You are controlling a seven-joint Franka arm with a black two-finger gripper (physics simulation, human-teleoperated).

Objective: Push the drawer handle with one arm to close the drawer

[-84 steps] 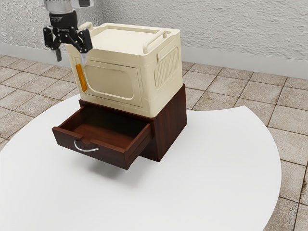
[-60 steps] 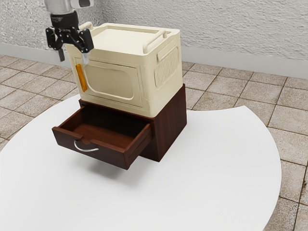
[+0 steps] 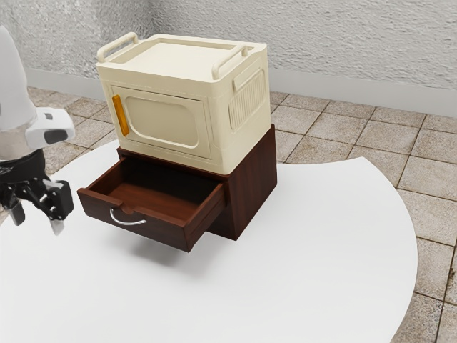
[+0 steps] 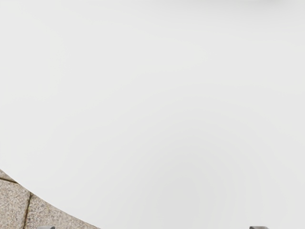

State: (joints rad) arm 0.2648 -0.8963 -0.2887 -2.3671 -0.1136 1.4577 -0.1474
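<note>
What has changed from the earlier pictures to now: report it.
The tool has moved down and toward the exterior view's left, from in front of the cream storage box to beyond the drawer's handle end, with its fingers apart. Nothing was taken hold of or let go. The drawer is pulled out as before, its silver handle in the same place, and the box sits unmoved.

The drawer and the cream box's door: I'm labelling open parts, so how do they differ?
The drawer stands open, out of the brown cabinet; the door looks shut, flush in the cream box. The drawer is dark brown, the door cream. The drawer has a curved silvery handle, the door an upright orange one. Both face the same side.
</note>
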